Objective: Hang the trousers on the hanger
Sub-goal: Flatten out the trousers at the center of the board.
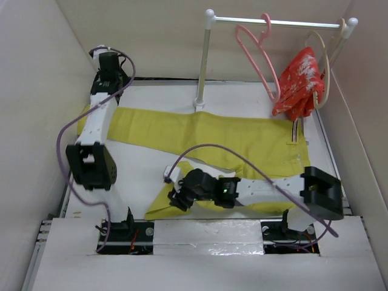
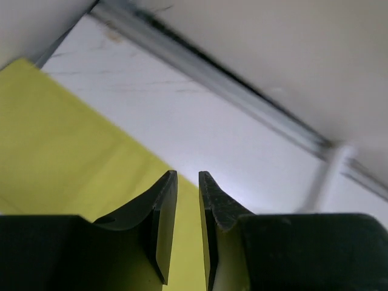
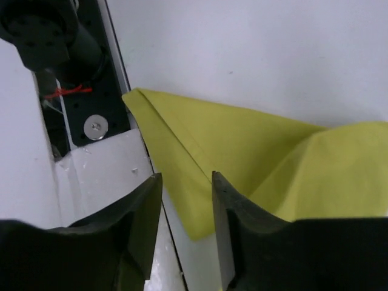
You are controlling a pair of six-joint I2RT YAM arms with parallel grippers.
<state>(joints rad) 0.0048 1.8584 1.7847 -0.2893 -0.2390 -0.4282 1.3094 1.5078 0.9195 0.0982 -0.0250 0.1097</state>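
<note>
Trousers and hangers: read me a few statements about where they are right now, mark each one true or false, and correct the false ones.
1. The trousers lie spread on the table. True.
2. The pink hanger lies on the table beside them. False: it hangs empty from the rail.
3. The red garment hangs on the beige hanger. True.
4. The right gripper is clamped on the pink hanger. False: its jaws stand apart at the edge of a folded trouser leg, near the front of the table.
</note>
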